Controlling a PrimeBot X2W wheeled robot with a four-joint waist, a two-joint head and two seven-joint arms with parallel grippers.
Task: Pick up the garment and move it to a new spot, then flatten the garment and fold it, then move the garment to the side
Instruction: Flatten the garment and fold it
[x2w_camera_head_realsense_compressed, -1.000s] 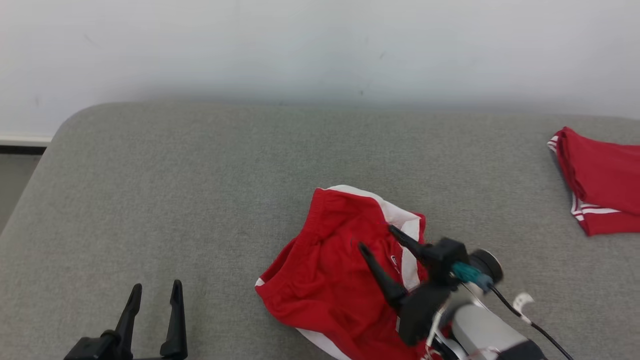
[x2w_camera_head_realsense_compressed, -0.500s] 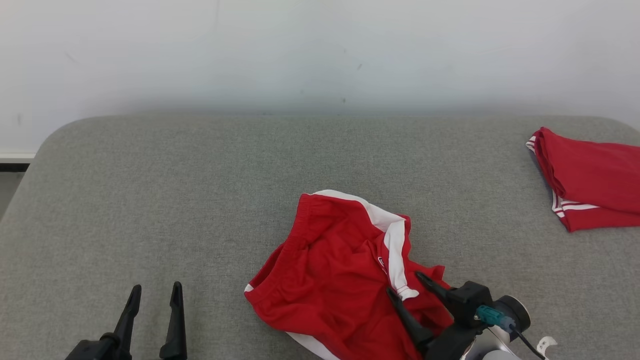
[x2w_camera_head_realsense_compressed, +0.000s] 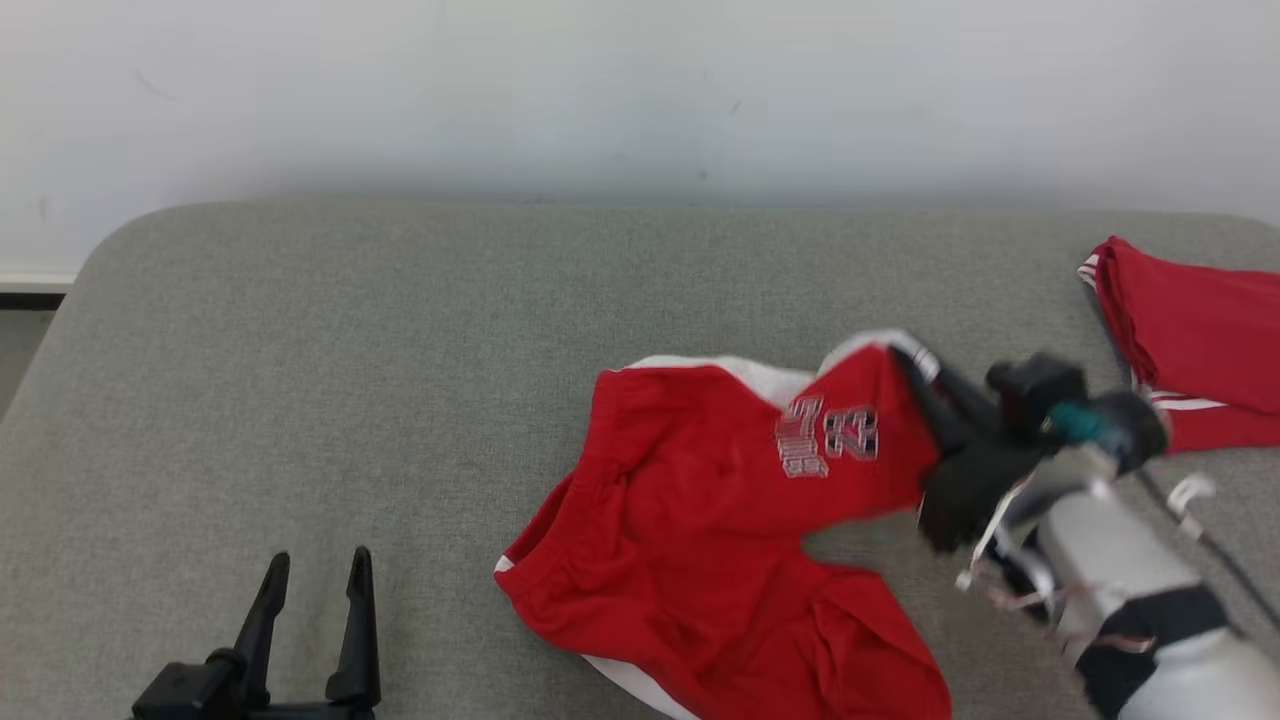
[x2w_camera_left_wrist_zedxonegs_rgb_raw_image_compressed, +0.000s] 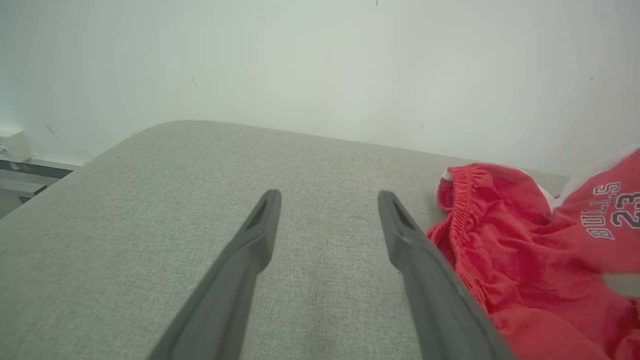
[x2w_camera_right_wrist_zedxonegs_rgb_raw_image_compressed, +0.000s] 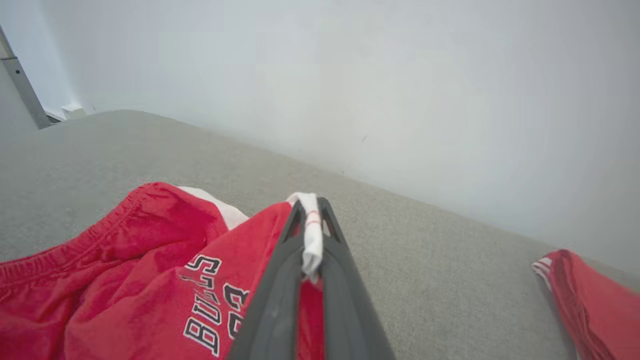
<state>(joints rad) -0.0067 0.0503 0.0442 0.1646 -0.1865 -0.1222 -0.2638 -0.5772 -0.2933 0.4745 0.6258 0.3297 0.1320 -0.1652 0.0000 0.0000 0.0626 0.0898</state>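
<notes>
We see a grey fabric-covered counter set against a plain pale wall. A pair of red shorts with white trim lies rumpled on the counter at the lower middle of the head view, with the gathered waistband along the left side. The right fingers, at the middle right of the head view, are pinched tight on the white hem of one leg. That leg is stretched out toward the right and shows printed lettering and the number 23. The left fingers are at the lower left of the head view, spread wide and holding nothing, clear of the shorts. A second red garment with white stripes lies at the right edge, apart from the shorts.
</notes>
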